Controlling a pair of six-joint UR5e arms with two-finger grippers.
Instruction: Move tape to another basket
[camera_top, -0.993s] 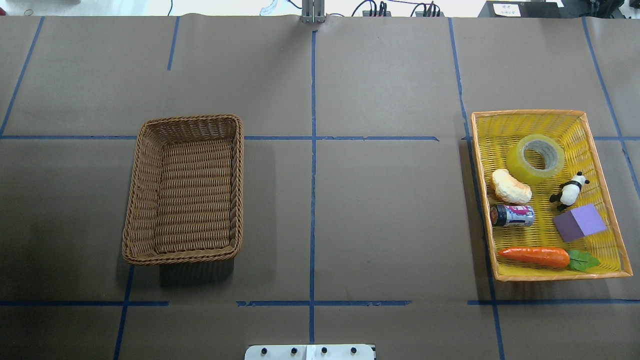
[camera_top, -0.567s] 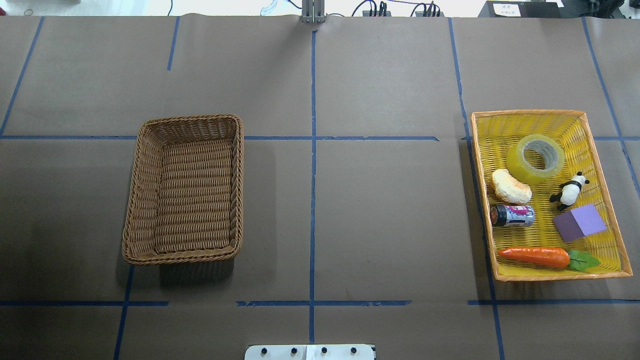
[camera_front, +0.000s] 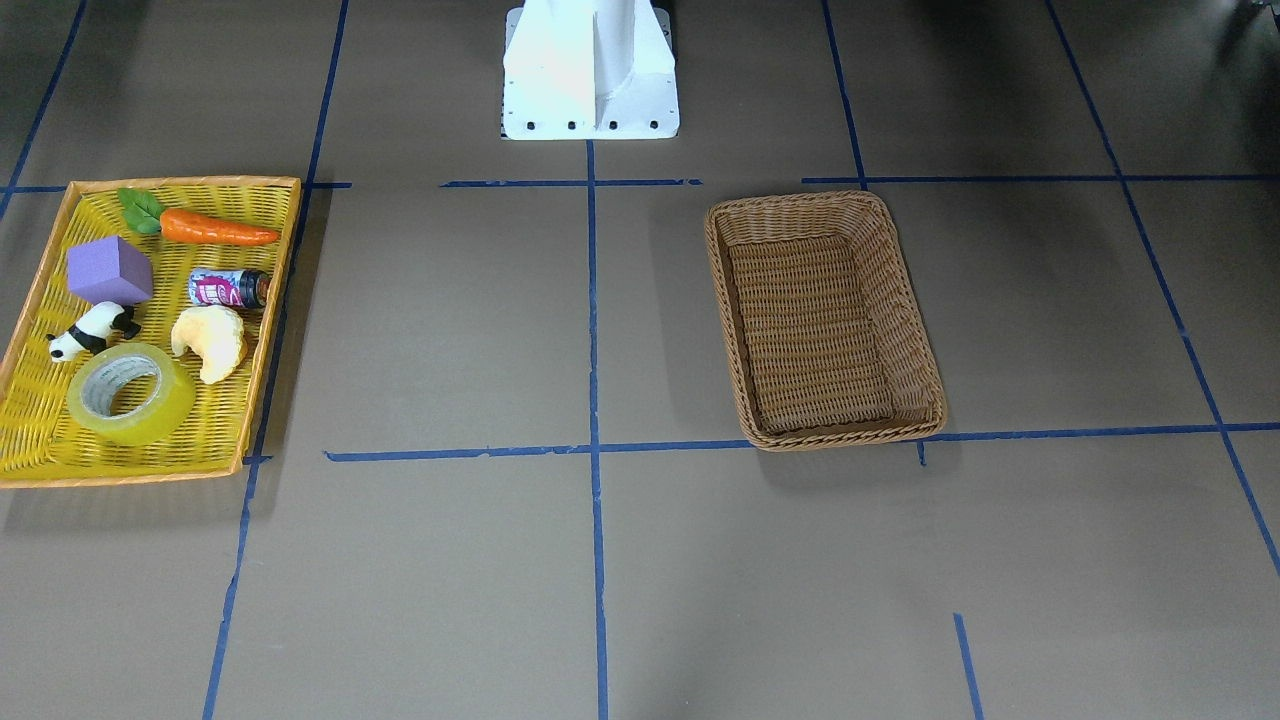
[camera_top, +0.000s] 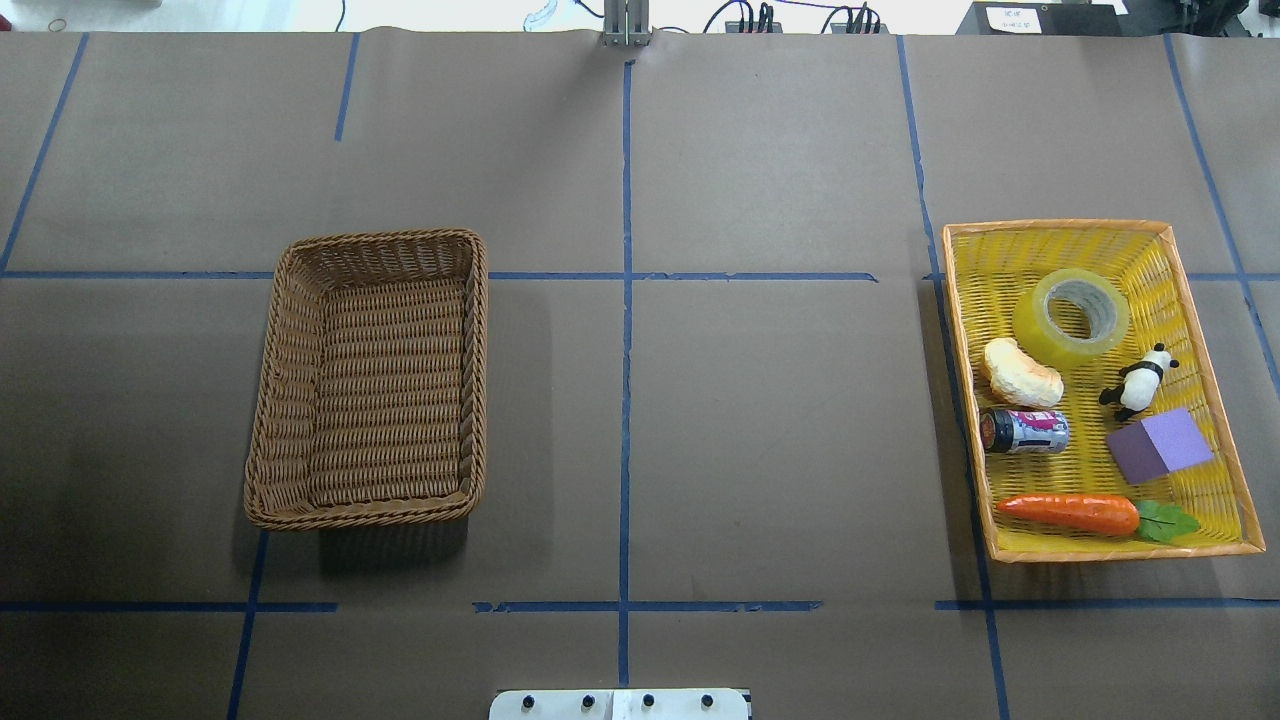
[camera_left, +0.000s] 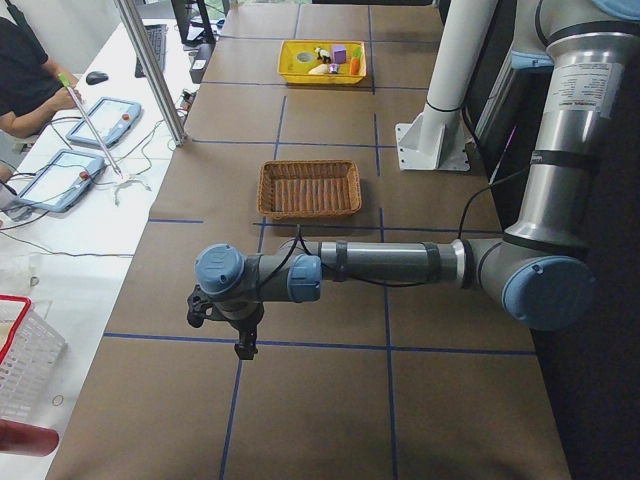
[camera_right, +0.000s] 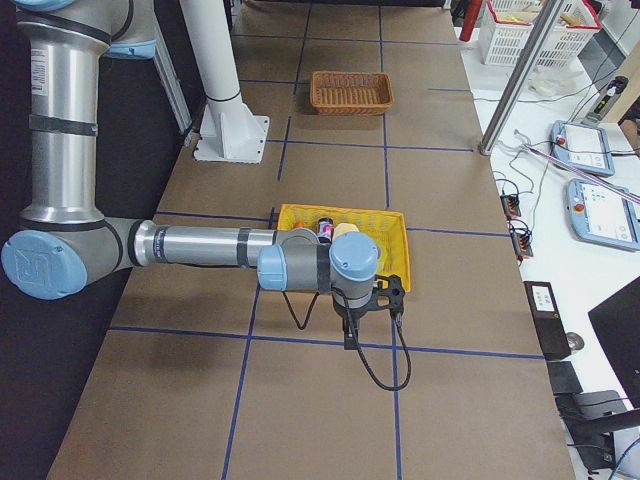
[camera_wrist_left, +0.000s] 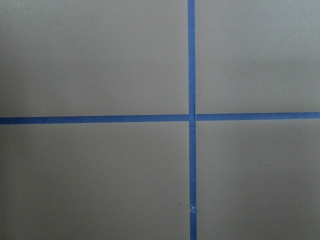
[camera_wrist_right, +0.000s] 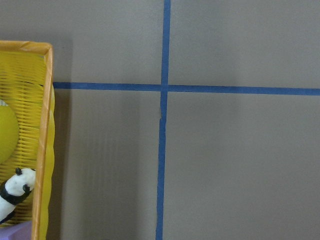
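The tape (camera_top: 1071, 318), a translucent yellow-green roll with a grey core, lies flat in the far part of the yellow tray (camera_top: 1120, 553); it also shows in the front view (camera_front: 131, 393) and at the right wrist view's left edge (camera_wrist_right: 4, 132). The brown wicker basket (camera_top: 478, 380) stands empty on the left half of the table, also in the front view (camera_front: 915, 330). The left gripper (camera_left: 222, 318) hangs over bare table beyond the wicker basket. The right gripper (camera_right: 372, 303) hangs just outside the yellow tray. Both show only in the side views, so I cannot tell whether they are open or shut.
The yellow tray also holds a bread piece (camera_top: 1022, 373), a panda figure (camera_top: 1138, 383), a small can (camera_top: 1025, 431), a purple block (camera_top: 1160, 446) and a carrot (camera_top: 1070, 512). The robot's white base (camera_front: 590, 70) stands at the table's near edge. An operator (camera_left: 25, 75) sits at the side.
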